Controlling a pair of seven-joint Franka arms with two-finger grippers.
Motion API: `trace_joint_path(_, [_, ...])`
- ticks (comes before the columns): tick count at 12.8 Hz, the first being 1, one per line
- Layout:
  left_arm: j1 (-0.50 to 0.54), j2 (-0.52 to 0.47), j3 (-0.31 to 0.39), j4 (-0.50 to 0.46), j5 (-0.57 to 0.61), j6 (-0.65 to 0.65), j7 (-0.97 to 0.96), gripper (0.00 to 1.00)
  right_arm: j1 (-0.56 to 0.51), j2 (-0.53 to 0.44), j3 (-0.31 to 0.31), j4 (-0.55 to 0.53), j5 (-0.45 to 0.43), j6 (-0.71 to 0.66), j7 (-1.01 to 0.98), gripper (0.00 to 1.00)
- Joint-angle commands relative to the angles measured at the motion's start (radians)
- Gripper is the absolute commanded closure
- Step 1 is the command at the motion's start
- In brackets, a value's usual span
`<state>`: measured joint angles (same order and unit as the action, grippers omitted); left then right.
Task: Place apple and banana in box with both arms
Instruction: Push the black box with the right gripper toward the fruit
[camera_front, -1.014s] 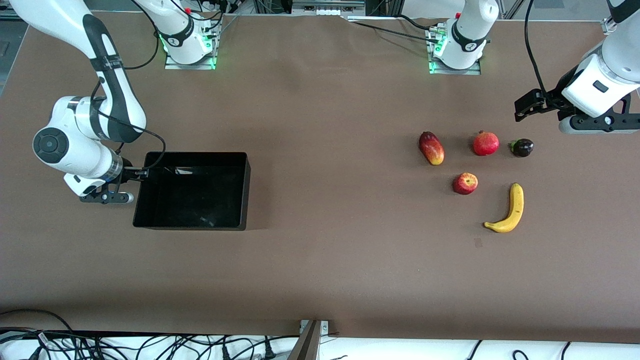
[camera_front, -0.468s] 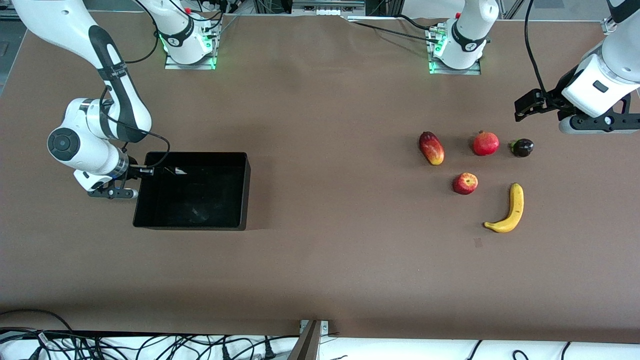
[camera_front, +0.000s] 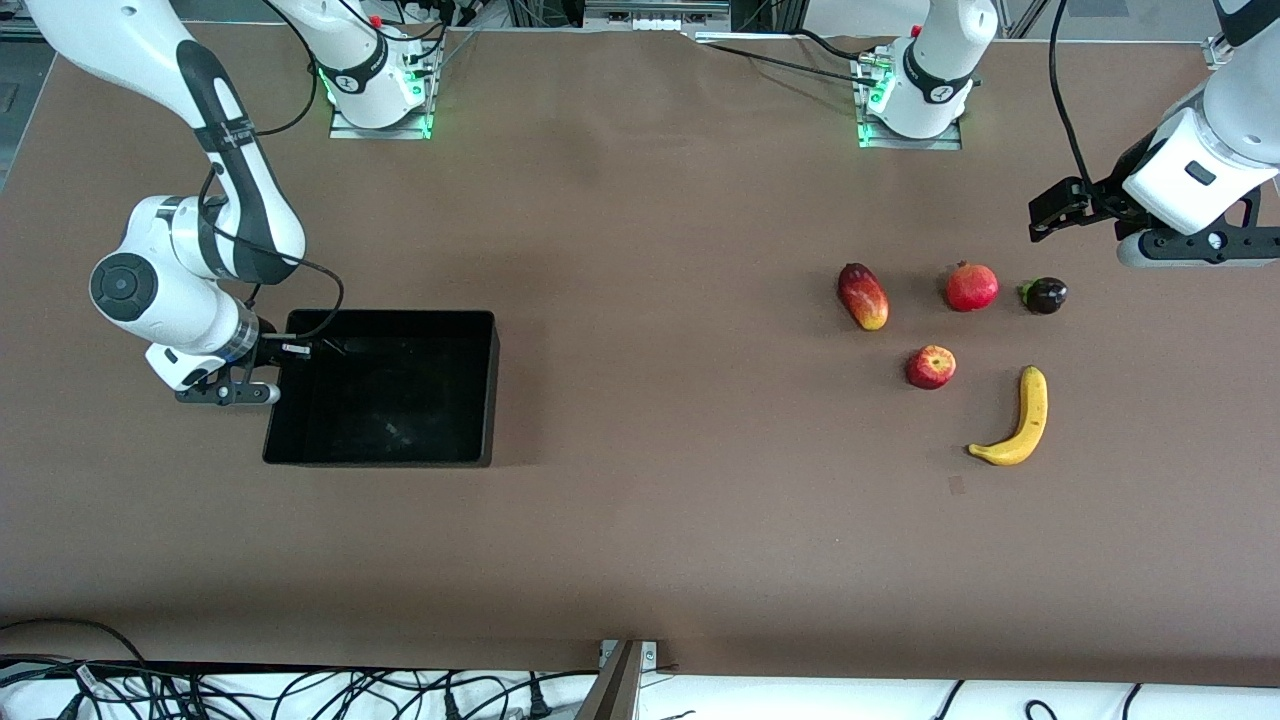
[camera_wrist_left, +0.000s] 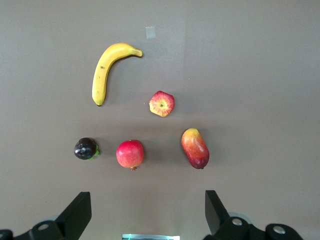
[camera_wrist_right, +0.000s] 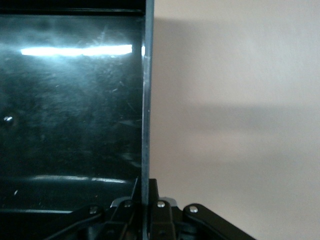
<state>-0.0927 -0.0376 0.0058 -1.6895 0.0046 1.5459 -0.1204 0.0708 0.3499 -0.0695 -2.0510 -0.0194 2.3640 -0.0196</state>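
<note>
The apple and the banana lie on the table toward the left arm's end, the banana nearer the front camera. Both show in the left wrist view, apple and banana. The black box sits toward the right arm's end and is empty. My right gripper is shut on the box's end wall, one finger inside and one outside. My left gripper waits open and empty in the air over the table beside the fruits.
A red-yellow mango, a red pomegranate and a small dark fruit lie in a row just farther from the front camera than the apple. A small grey mark is on the table near the banana.
My right arm has moved in toward the box's end wall and the box has shifted slightly nearer the front camera. The left arm and the fruits have not moved.
</note>
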Motion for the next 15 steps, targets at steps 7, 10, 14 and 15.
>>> trace_joint_path(7, [-0.004,-0.005,0.003,0.016,-0.002,-0.023,-0.010,0.00,0.234,0.010,0.108,0.267,0.124,-0.193,0.248,1.00])
trace_joint_path(10, [-0.004,-0.005,0.003,0.016,-0.003,-0.023,-0.008,0.00,0.400,0.125,0.108,0.398,0.171,-0.212,0.473,1.00])
trace_joint_path(14, [-0.004,-0.005,0.003,0.016,-0.003,-0.023,-0.008,0.00,0.578,0.335,0.105,0.622,0.223,-0.201,0.702,1.00])
trace_joint_path(15, [-0.004,-0.005,0.005,0.016,-0.003,-0.023,-0.010,0.00,0.607,0.377,0.105,0.668,0.223,-0.200,0.730,1.00])
